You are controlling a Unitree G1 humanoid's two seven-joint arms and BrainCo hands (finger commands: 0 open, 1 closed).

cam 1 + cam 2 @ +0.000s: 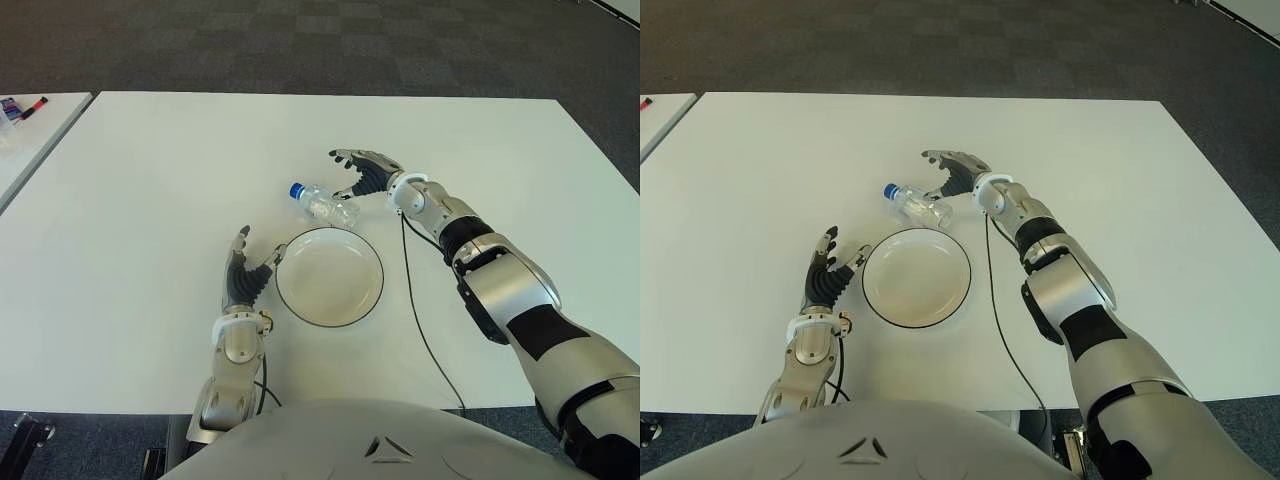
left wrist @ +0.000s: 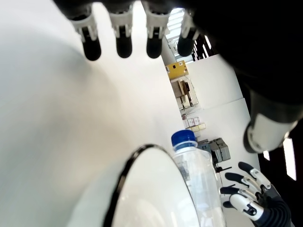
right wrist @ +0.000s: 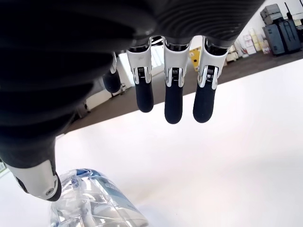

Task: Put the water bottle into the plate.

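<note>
The clear water bottle (image 1: 323,204) with a blue cap lies on its side just beyond the plate (image 1: 330,276). The right hand (image 1: 367,172), fingers spread, hovers by it; the left hand (image 1: 245,272), open, shows left of the plate.

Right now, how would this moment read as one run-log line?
right hand: open, over water bottle | bottle: lying on table, outside plate | left hand: open, left of plate
</note>
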